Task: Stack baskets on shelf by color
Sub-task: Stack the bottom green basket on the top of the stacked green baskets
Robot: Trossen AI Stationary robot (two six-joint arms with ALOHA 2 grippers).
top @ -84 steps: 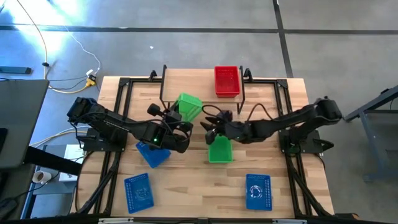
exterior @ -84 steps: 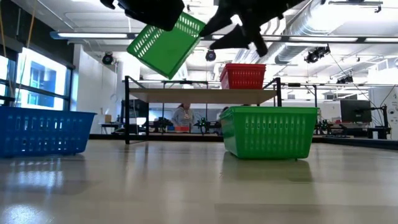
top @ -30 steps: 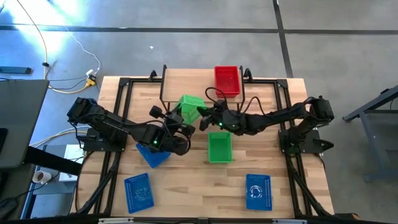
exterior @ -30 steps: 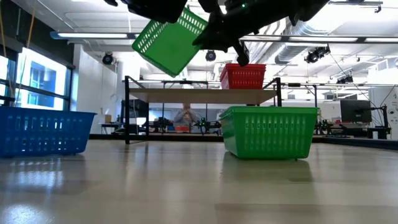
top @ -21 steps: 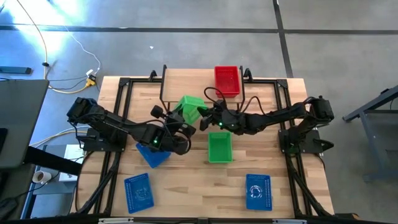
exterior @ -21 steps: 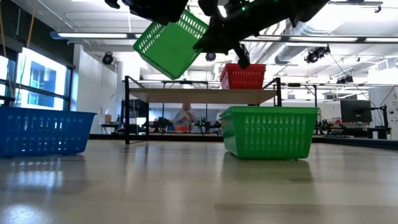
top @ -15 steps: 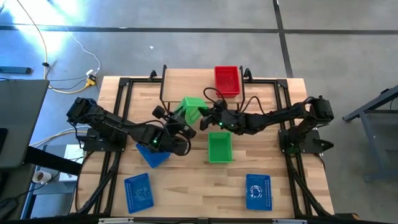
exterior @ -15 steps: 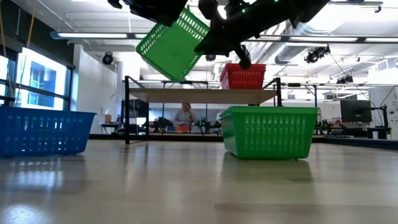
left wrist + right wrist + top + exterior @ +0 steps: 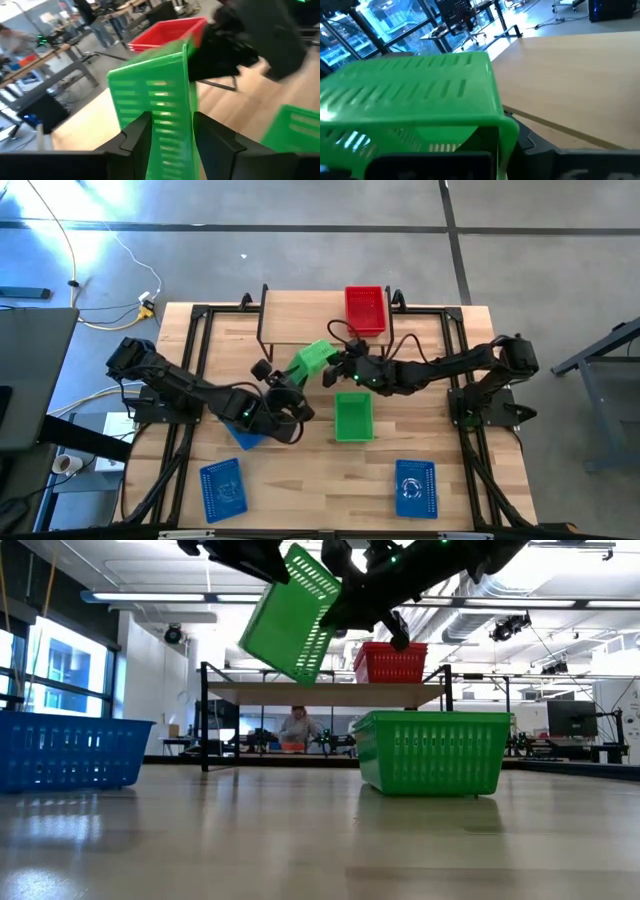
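The left gripper (image 9: pixel 289 381) is part open around one wall of the tilted green basket (image 9: pixel 312 360), held aloft beside the shelf (image 9: pixel 300 316) front edge. The right gripper (image 9: pixel 335 368) grasps the opposite rim. Bare plank lies left of the red basket (image 9: pixel 365 310).

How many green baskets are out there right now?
2. One green basket is held tilted in the air by the right gripper, in front of the shelf; the other green basket sits on the table. None seems hidden.
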